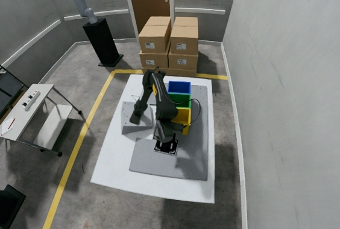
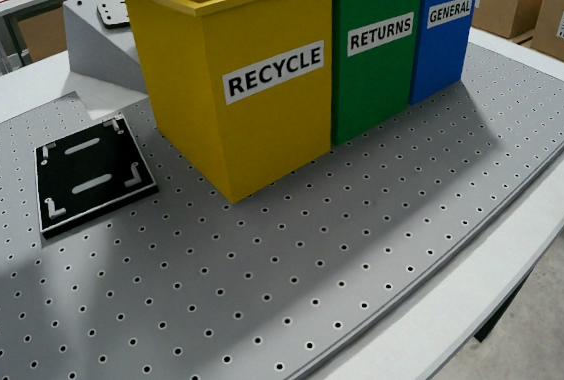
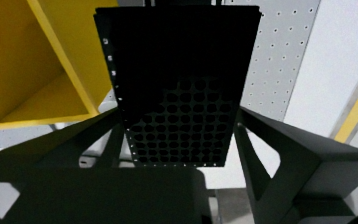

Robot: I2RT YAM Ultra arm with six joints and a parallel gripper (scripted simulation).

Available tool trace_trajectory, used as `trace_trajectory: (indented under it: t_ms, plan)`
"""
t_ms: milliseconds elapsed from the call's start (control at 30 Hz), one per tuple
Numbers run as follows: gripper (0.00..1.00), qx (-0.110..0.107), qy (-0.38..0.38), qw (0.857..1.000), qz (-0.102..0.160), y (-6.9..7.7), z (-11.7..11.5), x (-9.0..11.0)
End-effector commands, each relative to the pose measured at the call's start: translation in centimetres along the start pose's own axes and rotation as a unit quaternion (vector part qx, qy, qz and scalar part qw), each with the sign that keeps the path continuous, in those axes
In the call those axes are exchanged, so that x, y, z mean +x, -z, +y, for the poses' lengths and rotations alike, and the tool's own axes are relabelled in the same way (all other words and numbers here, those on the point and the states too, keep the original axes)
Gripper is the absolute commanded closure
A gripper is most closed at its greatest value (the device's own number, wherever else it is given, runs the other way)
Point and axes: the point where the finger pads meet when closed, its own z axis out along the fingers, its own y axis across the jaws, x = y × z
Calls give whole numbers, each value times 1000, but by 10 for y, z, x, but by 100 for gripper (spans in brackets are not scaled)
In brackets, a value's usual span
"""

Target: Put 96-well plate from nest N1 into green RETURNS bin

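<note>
My gripper [image 3: 178, 111] [image 1: 164, 134] is shut on the black 96-well plate [image 3: 175, 80], with a finger on each long side. It holds the plate in the air above the empty black nest N1 [image 2: 93, 170] [image 1: 170, 149], beside the near corner of the yellow RECYCLE bin [image 3: 45, 75] [image 2: 238, 100] [image 1: 183, 116]. The green RETURNS bin [image 2: 373, 75] [image 1: 182, 98] stands behind the yellow one, and the blue GENERAL bin [image 2: 440, 45] [image 1: 179, 87] behind that. All three bins stand upright in a row. The gripper and plate are out of the exterior view.
The bins and nest sit on a grey perforated board [image 2: 328, 250] [image 1: 167, 167] [image 3: 280, 65]. The arm's base stands on a grey pedestal [image 1: 128, 128] [image 2: 93, 55] left of the bins. Stacked cardboard boxes [image 1: 167, 42] stand behind the white table [image 1: 116, 163].
</note>
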Motion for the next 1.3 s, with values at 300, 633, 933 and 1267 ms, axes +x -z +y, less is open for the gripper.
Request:
trace_trajectory:
  t_ms: [300,633,933,1267]
  plan:
    - [100,22,6,1000,-16,17,-2,-3]
    - [100,22,6,1000,-16,17,-2,-3]
    - [100,12,78,997,-6,9,30,-3]
    - [100,19,73,997,-7,9,56,-5]
